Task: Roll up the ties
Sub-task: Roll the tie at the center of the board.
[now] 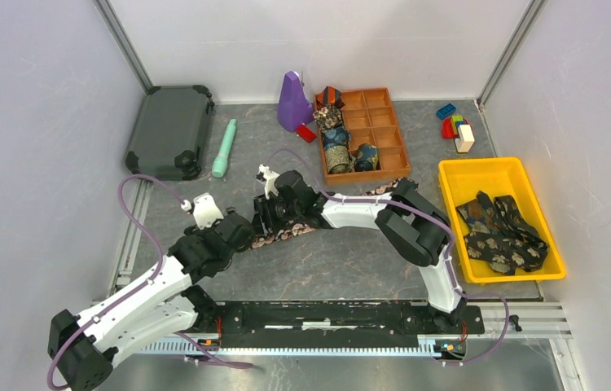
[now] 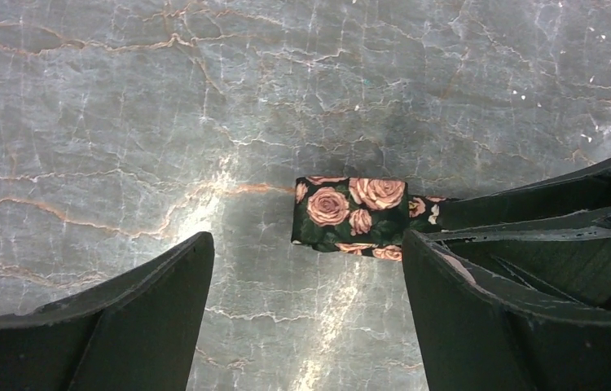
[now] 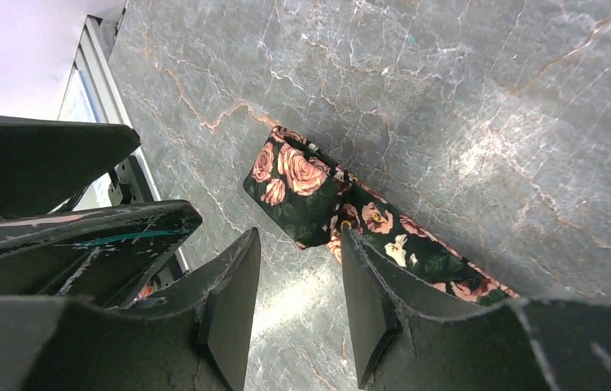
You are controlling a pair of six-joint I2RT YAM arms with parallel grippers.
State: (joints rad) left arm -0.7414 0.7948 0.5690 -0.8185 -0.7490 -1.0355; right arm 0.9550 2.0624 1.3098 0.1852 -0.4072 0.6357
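— Jaws first: how do they stand on each arm?

— The left gripper [image 2: 306, 238] is spread wide, with only bare table [image 2: 204, 122] and a corner of cloth between its fingers [image 2: 135, 318]. It holds nothing. The right gripper [image 3: 298, 238] is parted by a narrower gap and grips nothing either. The fingertip [image 3: 367, 277] on the right of its wrist view overlaps the edge of the cloth and may be resting on it; I cannot tell.

— And the cloth?

— It is a rose-print tie [image 2: 349, 213], dark with pink blooms. Its doubled-over end lies flat on the table near the middle of the work area, just ahead of both pairs of fingertips.

— Which way does it run from there?

— In the top view it leads away from the grippers to the right and slightly toward the far edge. It passes under the right forearm and shows again beyond it. So the long axis lies roughly across the table, and the thick end is the left one.

— Which arm is nearer that end?

— Both are close. From the left wrist, the fold sits off centre in the wide gap, just beside the right-hand finger. From the right wrist, it lies straight ahead of the gap.

— So what does the next turn call for?

— My judgement is that the fold must be taken across its short width and turned along the strip, toward the right. The right gripper looks lined up for that, while the left would need to shift sideways to centre on the fold.
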